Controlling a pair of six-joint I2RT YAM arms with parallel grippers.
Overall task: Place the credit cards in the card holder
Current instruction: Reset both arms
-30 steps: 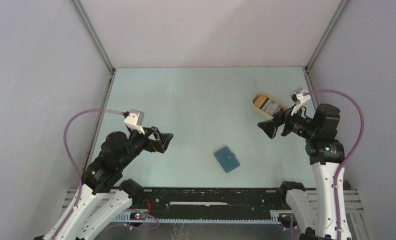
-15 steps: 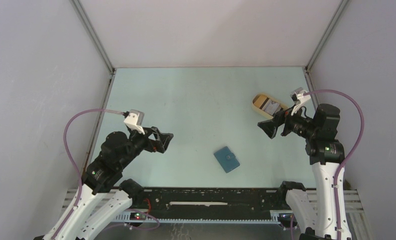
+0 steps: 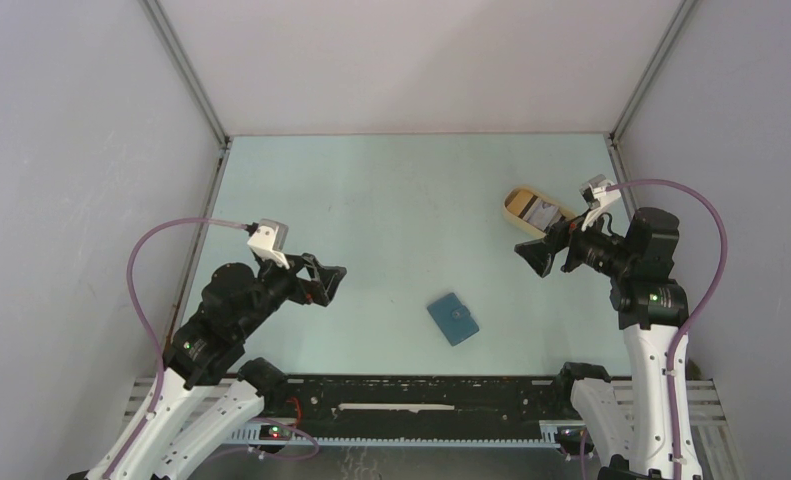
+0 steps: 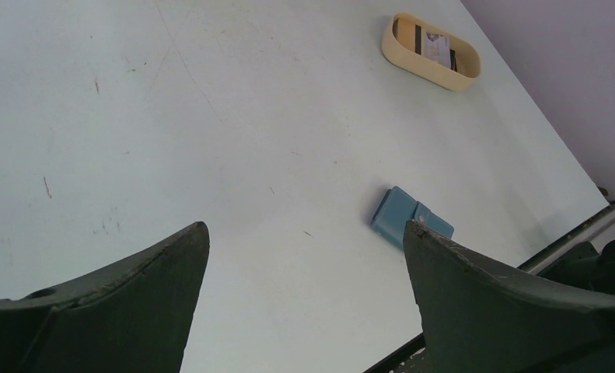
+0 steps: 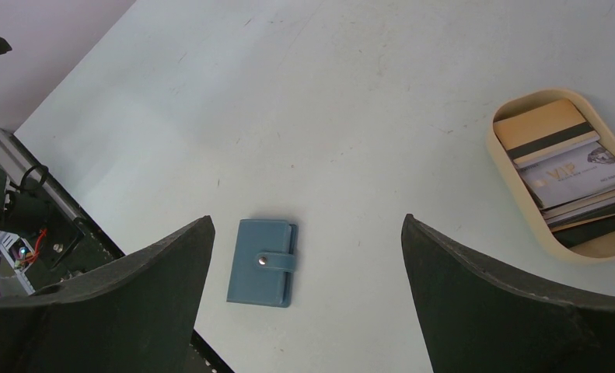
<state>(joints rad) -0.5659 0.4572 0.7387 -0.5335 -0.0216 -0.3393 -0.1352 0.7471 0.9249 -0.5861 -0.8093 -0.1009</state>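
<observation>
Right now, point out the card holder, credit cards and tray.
card holder (image 5: 249,270): right wrist view, front cover.
credit cards (image 5: 572,174): right wrist view, top grey card.
tray (image 4: 424,70): left wrist view, near outer wall.

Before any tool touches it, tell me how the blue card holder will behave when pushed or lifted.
The card holder lies flat and snapped shut, so it will probably slide rather than tip or roll. It looks thin and soft-covered, so it is likely light and slightly flexible. Its low edges may resist pinching off the table.
</observation>
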